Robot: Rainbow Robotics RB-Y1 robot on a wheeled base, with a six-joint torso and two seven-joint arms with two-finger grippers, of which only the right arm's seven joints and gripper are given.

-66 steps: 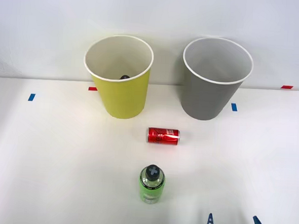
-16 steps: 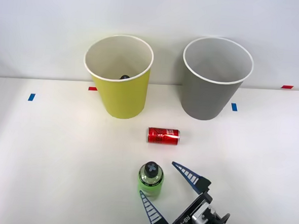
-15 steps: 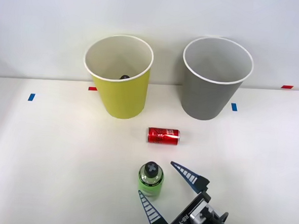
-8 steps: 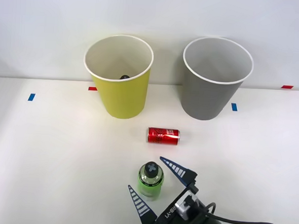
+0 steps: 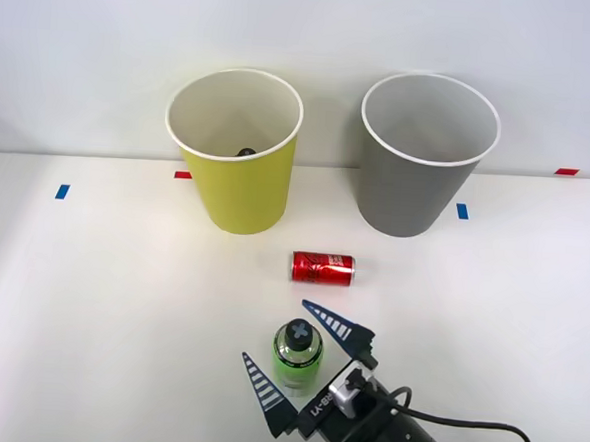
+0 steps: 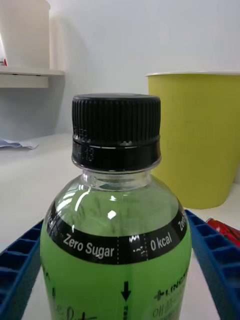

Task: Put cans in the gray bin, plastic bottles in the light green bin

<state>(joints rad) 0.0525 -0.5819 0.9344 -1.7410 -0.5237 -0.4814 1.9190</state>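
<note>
A clear plastic bottle (image 5: 298,357) with a black cap and bright green label stands upright near the table's front. My right gripper (image 5: 274,330) is open, one blue finger on each side of the bottle, not pressing it. In the right wrist view the bottle (image 6: 117,250) stands close up between the fingers (image 6: 20,260). The red can (image 5: 323,268) lies on its side just beyond the bottle; its end (image 6: 222,230) peeks out beside the bottle. The light green bin (image 5: 235,182) stands at the back left, a dark cap (image 5: 246,152) showing inside. The gray bin (image 5: 417,183) stands at the back right.
Small blue tape marks (image 5: 62,192) (image 5: 462,211) and red tape marks (image 5: 183,175) (image 5: 566,172) are stuck on the white table (image 5: 100,299). A white wall rises behind the bins. A cable (image 5: 483,430) trails from my wrist.
My right gripper came in from the front right, moved left and forward, and now straddles the green-label bottle. Bottle, can and bins have stayed in place.
</note>
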